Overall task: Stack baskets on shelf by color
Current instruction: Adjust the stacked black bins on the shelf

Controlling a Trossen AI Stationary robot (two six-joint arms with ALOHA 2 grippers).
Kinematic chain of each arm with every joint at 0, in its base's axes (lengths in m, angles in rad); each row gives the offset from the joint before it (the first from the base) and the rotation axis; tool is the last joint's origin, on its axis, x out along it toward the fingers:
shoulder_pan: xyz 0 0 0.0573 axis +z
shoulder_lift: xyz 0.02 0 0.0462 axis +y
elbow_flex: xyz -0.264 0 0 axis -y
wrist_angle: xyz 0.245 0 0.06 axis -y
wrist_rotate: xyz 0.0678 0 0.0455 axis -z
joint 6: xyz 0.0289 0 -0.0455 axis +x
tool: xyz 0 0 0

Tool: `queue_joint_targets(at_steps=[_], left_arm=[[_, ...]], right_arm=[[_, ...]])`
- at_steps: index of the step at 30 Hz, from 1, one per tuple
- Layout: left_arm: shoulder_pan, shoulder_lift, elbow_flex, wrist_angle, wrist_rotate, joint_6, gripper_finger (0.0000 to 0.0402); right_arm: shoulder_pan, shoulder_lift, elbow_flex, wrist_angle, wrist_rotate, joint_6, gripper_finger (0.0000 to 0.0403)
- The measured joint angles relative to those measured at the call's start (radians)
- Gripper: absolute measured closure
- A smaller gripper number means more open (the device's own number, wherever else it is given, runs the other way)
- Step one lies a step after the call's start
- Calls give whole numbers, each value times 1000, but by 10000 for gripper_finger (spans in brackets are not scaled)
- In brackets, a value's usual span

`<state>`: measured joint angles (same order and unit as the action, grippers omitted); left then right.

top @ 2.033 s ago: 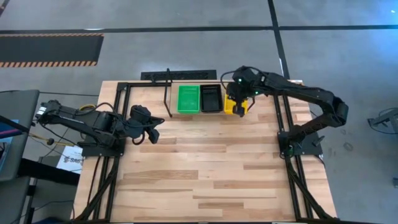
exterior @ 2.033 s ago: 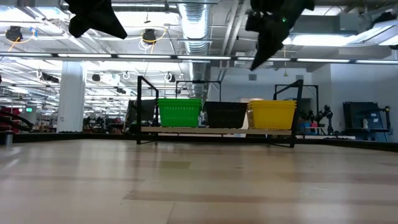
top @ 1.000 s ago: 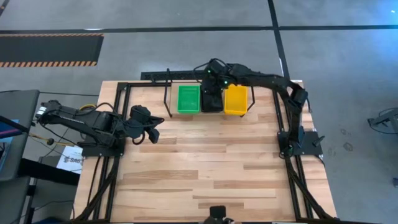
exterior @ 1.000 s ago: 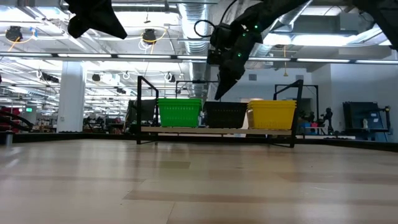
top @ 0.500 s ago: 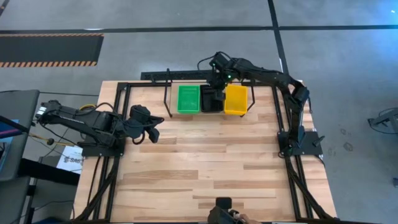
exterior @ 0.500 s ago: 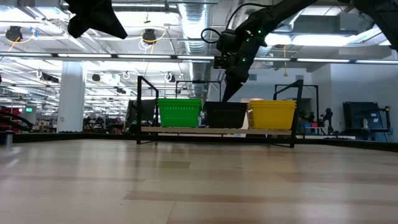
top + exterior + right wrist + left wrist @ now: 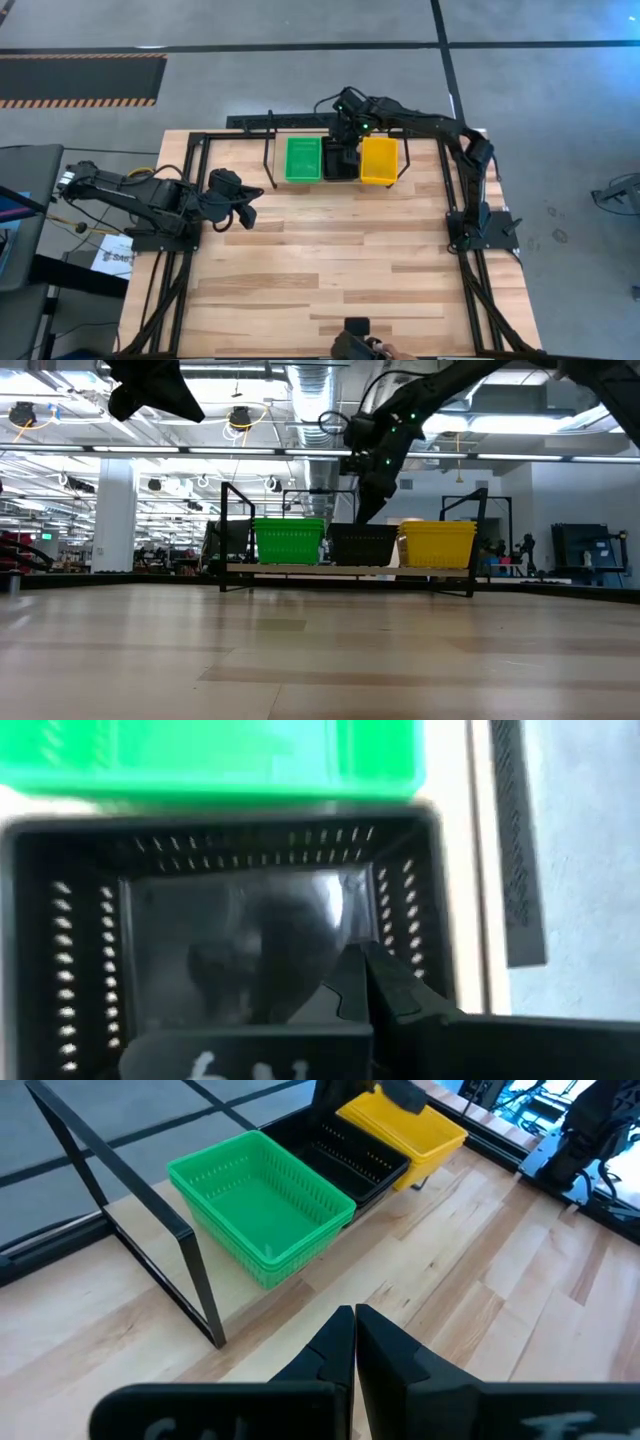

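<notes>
Baskets: all on the shelf point(image 7: 268, 150) at the far edge of the table point(image 7: 330, 270), sorted by color in one row. Green stack point(image 7: 303, 159) sits on the left-arm side, black stack point(image 7: 340, 163) in the middle, yellow stack point(image 7: 379, 160) on the right-arm side. Neighbours sit just beside each other, touching or nearly so; can't tell exact count per stack from these views. Low view shows the 3 stacks level w/ each other on the shelf's wood base, black rod loops upright at both ends. There's free shelf room beyond the green stack, toward the left-arm end.

Right gripper point(image 7: 344, 128): above the black stack, toward its far edge, arm reaching in from its base on the right side of the table. Fingers pinched together, nothing between them. Right wrist view looks straight down into the black basket point(image 7: 230, 935), green stack edge beside it; in low view the gripper tip reaches down to the basket rim, no clear gap.

Left gripper point(image 7: 247, 205): parked over the left side of the table, well apart from the shelf, off the tabletop. Fingers point(image 7: 340, 1350) closed tip to tip, empty. Left wrist view faces the shelf w/ all 3 stacks visible.

A dark object point(image 7: 360, 345) shows at the near table edge in high view, can't tell what.
</notes>
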<state>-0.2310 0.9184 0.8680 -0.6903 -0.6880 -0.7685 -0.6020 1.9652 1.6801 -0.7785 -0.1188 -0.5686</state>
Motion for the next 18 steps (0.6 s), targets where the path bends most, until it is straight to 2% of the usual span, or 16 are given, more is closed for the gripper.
queue_joint_targets(at_steps=[18], left_arm=[[0,0,0,0,1,-7,401]], right_arm=[[-32,50,-1,-11,10,-9,403]])
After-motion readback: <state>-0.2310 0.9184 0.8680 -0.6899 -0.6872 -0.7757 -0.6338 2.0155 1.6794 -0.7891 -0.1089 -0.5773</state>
